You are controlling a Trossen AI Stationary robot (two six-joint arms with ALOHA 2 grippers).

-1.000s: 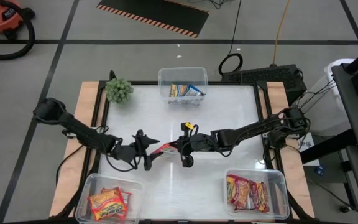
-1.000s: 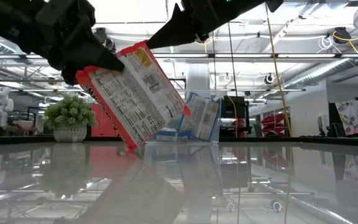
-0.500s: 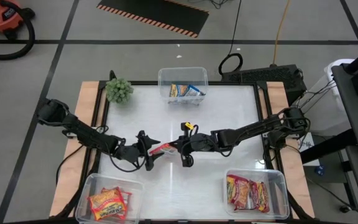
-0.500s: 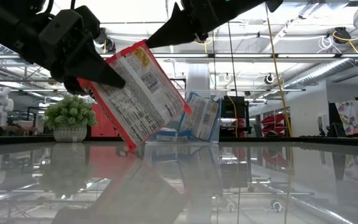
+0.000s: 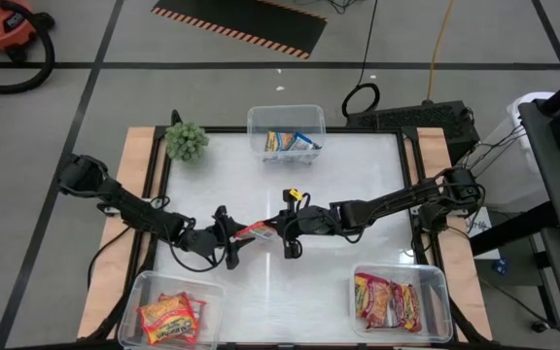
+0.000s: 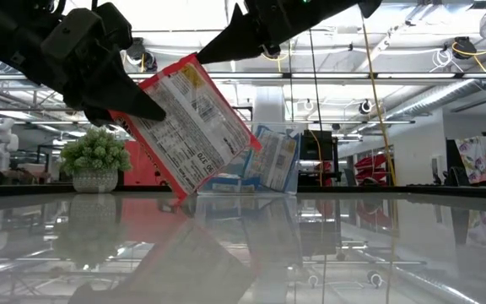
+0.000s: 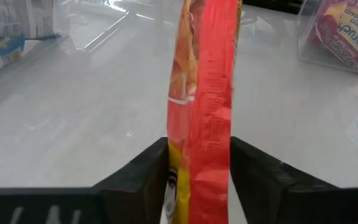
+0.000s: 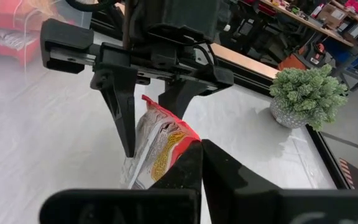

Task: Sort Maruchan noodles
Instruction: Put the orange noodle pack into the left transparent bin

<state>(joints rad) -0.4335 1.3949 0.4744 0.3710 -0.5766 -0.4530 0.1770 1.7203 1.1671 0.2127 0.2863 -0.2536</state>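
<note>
- Packet (image 5: 255, 231) of red-and-white Maruchan noodles hangs in the air over the middle of the white table (image 5: 377, 175), tilted, clear of the surface in the low view.
- Right gripper (image 5: 282, 226) has its fingers pinched tight on one end of the packet, on the side nearer the red-packet tub (image 5: 400, 301).
- Left gripper (image 5: 229, 239) meets the opposite end; its two dark fingers (image 7: 138, 177) sit one on each flat face of the packet, close against it, only partly spread. Whether they already press it I cannot tell.
- Both arms stretch low and nearly level across the table from its two sides, wrists facing each other at the centre.
- Orange-yellow packets (image 5: 169, 316) lie in the clear tub at the table's near left corner, red ones in the near right tub, blue-and-white ones (image 5: 290, 142) in the far tub.
- Green plant (image 5: 187, 141) stands at the far left corner.
</note>
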